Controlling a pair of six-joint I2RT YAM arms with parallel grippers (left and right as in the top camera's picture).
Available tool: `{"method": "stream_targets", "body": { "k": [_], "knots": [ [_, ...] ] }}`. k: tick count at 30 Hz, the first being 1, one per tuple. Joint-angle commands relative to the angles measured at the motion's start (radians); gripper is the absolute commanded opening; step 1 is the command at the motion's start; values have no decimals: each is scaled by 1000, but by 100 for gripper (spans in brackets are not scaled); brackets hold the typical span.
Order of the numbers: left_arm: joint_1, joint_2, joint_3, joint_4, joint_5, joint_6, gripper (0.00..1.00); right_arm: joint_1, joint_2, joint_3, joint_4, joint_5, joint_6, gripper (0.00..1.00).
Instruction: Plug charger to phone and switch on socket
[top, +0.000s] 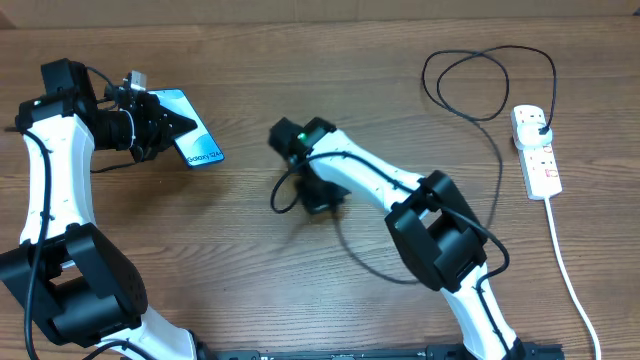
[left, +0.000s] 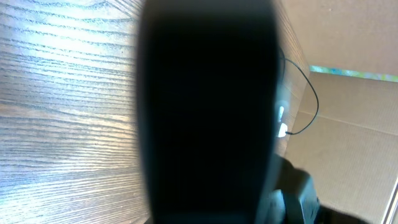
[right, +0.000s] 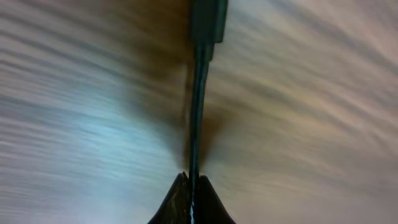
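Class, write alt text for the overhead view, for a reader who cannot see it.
Seen from above, the left gripper holds the phone at the wooden table's upper left, while the right gripper, jaws shut, pinches the charger cable at centre. The black cable loops right to its plug, seated in the white socket.

White arm links (top: 55, 190), black joint housings (top: 440, 245), thin black cables (top: 362, 166), green wrist light (top: 301, 135)
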Motion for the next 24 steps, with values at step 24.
{"method": "stream_targets", "body": {
  "k": [24],
  "knots": [
    [-2,-18,15,8,26,23,4,-143,-159,-121,-166,69,46,43]
  ]
}}
